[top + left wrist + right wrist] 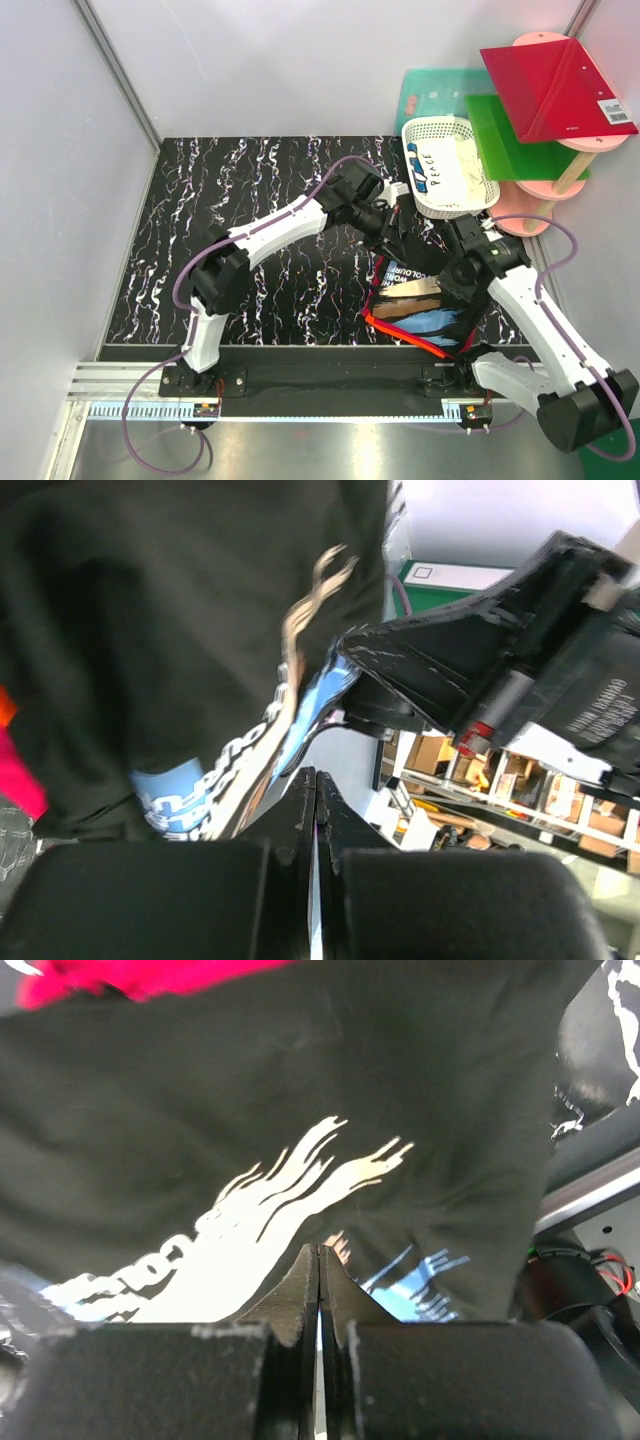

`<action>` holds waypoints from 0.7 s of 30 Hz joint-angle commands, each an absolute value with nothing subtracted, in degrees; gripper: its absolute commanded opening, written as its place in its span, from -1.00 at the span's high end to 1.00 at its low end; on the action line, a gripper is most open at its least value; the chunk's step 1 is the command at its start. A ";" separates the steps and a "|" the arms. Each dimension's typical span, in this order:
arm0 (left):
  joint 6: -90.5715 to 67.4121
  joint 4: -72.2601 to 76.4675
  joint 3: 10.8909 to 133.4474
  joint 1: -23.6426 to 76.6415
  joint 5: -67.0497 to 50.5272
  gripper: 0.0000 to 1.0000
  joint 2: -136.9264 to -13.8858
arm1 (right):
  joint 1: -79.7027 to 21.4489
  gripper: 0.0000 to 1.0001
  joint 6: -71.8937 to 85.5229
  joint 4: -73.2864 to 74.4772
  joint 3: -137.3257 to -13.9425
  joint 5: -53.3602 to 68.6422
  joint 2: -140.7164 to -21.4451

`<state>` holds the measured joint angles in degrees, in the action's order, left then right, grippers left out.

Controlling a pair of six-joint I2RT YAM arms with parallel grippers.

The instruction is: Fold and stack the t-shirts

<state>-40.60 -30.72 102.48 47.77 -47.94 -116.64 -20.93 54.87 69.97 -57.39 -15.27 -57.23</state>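
Observation:
A folded black t-shirt (415,300) with a cream and blue chest print lies on top of a small stack at the right front of the table. A red t-shirt (400,335) shows as an edge beneath it. My left gripper (395,240) is shut and empty just past the stack's far edge. My right gripper (452,283) is shut over the stack's right side. In the left wrist view the shut gripper (316,772) is beside the black tee (150,610). In the right wrist view the shut gripper (319,1247) points at the black tee's print (300,1190), with the red tee (130,975) beyond.
A white lattice basket (425,125) holding white cloth stands at the back right, close behind both grippers. A red board (555,85) and a green board (500,135) rest on pink stands beside it. Black marbled tabletop (270,200) stretches to the left.

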 commanded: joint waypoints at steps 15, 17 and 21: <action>-38.76 -30.06 99.93 46.49 -51.24 1.00 -110.13 | -20.57 1.00 51.94 58.62 -63.89 -20.30 -89.56; -38.58 -30.15 100.02 46.49 -51.42 1.00 -110.21 | -20.57 1.00 51.51 59.23 -65.56 -21.71 -88.16; -38.85 -30.23 100.55 46.67 -52.29 1.00 -110.74 | -20.48 1.00 50.10 59.68 -68.55 -21.88 -80.61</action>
<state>-39.40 -31.16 100.27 46.78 -49.69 -113.21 -20.93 51.07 64.73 -63.99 -17.58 -87.72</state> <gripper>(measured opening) 0.005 0.009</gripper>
